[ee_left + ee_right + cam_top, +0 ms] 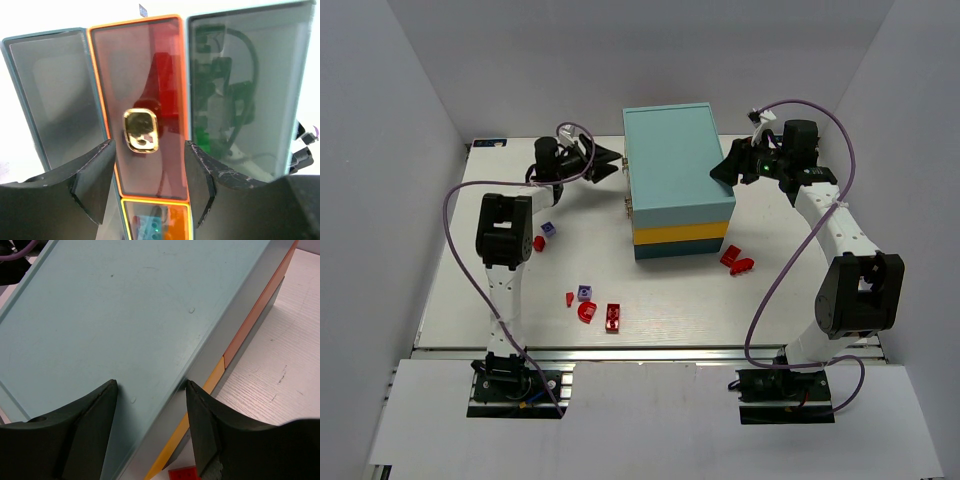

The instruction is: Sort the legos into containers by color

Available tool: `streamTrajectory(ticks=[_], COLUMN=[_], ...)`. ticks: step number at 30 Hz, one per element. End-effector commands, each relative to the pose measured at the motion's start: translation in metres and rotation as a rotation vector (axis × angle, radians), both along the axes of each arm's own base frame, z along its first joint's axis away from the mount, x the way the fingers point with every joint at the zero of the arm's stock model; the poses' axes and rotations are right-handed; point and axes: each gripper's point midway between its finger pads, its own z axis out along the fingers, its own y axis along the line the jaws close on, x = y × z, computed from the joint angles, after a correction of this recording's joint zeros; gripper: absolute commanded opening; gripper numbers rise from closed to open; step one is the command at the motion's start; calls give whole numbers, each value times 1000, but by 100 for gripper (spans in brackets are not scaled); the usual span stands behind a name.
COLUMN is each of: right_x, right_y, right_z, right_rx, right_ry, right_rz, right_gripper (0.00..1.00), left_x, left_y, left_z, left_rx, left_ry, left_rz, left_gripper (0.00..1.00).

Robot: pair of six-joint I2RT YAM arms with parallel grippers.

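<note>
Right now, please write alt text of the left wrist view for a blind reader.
The open left gripper faces a clear drawer with an orange rim and a gold handle; something red shows inside. Teal-rimmed drawers stand on both sides of it.

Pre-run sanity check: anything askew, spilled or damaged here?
Nothing serious. The cabinet sits square and its drawers look shut. Red and purple legos lie loose on the table left of it, with two more red legos at its near right corner: unsorted, not spilled. One finger of the left gripper shows whitish scuffs.
</note>
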Motion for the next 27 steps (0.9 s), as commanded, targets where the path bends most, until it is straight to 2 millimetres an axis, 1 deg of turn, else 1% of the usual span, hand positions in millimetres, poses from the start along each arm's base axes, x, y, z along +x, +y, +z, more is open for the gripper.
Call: streamTrajectory(ticks=[1,4,5,7,9,10,13,14,16,17,19,20,21,22,27], right_x=[-9,-9,-9,-10,-9,-10,-9,-9,-9,-9,-10,-9,-9,-10,-10], right_y=[6,7,5,6,5,7,6,7,7,7,6,6,5,7,7], right_z=[-23,-23,-22,-23,-23,-24,-23,-23,-22,-23,-24,-23,-23,-23,-22], right_rx=[-25,-24,-23,-24,-24,-23,-23,-24,-23,-25,-26,-26,-25,-24,-24], right_ry=[71,69,69,69,69,72,72,71,70,70,73,71,72,71,71], right_rz=[33,36,34,36,35,39,36,38,37,37,37,35,33,38,38], right_gripper=[62,62,62,62,62,62,62,62,62,62,62,62,62,62,61], left_x=[3,5,4,6,7,6,9,7,8,9,9,7,7,7,6], left_y=[-10,-10,-16,-16,-16,-22,-23,-28,-28,-28,-28,-33,-33,-33,-33], left_z=[13,8,10,7,10,8,11,11,14,11,11,11,10,10,6], left_rx=[-17,-19,-21,-25,-39,-42,-58,-63,-71,-74,-80,-83,-85,-87,-94], left_ry=[-33,-22,-24,-20,-22,-20,-28,-24,-27,-19,-19,-15,-10,-11,5], left_rz=[-22,-20,-28,-24,-21,-29,-28,-38,-35,-35,-33,-39,-40,-39,-36], left_gripper=[67,67,67,67,67,66,63,63,60,59,54,52,49,45,38])
